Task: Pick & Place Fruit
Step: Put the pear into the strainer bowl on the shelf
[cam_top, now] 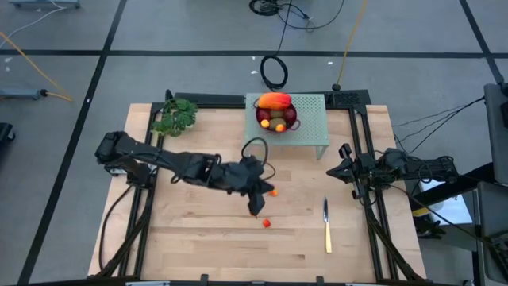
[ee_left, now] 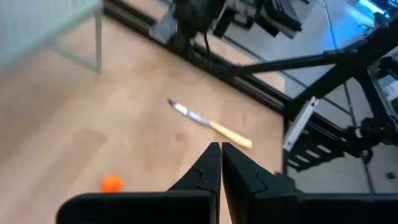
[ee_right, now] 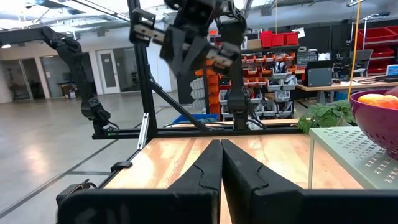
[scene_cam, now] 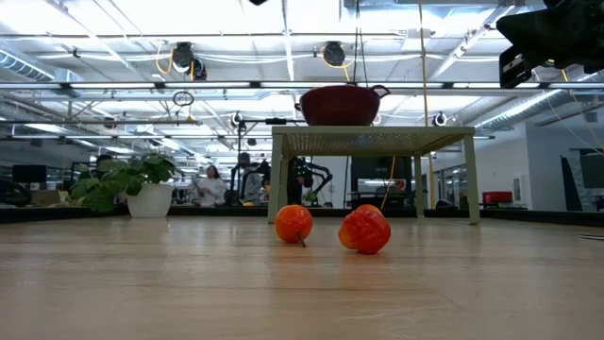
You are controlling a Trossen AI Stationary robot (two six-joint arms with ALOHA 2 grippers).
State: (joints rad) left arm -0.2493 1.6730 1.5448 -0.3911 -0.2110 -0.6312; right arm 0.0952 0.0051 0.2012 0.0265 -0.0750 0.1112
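Note:
Two tiny orange-red fruits lie on the wooden table, one [cam_top: 274, 192] [scene_cam: 364, 229] beside my left gripper and one [cam_top: 267, 223] [scene_cam: 294, 224] nearer the near edge. One of them [ee_left: 112, 183] appears in the left wrist view. A dark red bowl [cam_top: 276, 115] [scene_cam: 340, 104] [ee_right: 379, 118] stands on a green perforated stand [cam_top: 305, 131] and holds the elongated orange-red piece [cam_top: 274, 100], olive-brown ovals and dark red balls. My left gripper [cam_top: 255, 205] [ee_left: 221, 155] hovers mid-table, shut and empty. My right gripper [cam_top: 343, 159] [ee_right: 221, 152] waits shut at the table's right side.
A yellow-handled knife [cam_top: 326, 226] [ee_left: 211, 124] lies on the table right of the loose fruits. A leafy green bunch [cam_top: 176, 115] sits at the far left corner. The black frame rails [cam_top: 369, 199] run along the table's sides. Bare wood spreads along the near edge.

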